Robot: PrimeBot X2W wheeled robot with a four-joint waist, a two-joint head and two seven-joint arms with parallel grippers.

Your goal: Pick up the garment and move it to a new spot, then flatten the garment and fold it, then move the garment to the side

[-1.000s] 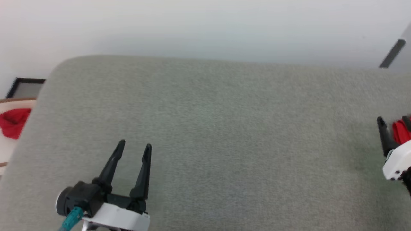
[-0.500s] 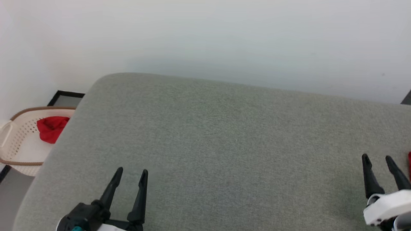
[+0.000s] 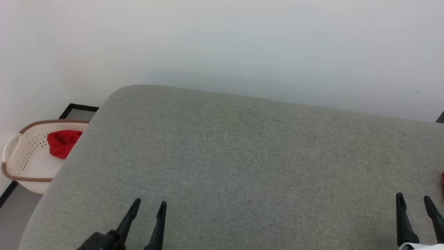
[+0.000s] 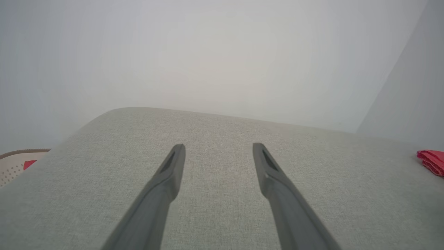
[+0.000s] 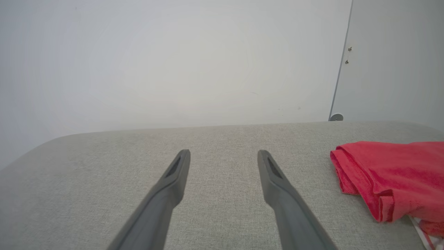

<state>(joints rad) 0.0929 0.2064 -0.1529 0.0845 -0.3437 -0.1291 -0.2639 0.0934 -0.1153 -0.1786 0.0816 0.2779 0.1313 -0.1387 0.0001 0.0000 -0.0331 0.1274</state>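
The garment (image 5: pixel 392 173) is a bright red shirt lying folded on the grey cushion (image 3: pixel 242 156), with a bit of white striped trim at its lower edge. Its corner shows at the right rim of the left wrist view (image 4: pixel 432 161) and as a red sliver at the head view's right edge (image 3: pixel 443 180). My right gripper (image 3: pixel 413 196) stands open just left of it, apart from it, with nothing between its fingers (image 5: pixel 224 151). My left gripper (image 3: pixel 150 202) is open over bare cushion near the front left (image 4: pixel 218 146).
A cream perforated basket (image 3: pixel 20 163) with a brown rim stands on the floor off the cushion's left end, and a red cloth (image 3: pixel 62 142) lies in it. A pale wall runs behind the cushion, with a door edge at the far right (image 5: pixel 341 83).
The head camera has swung, shifting the whole picture. The right gripper, which had red cloth between its fingers, now stands apart from the garment. Both grippers sit lower in view.
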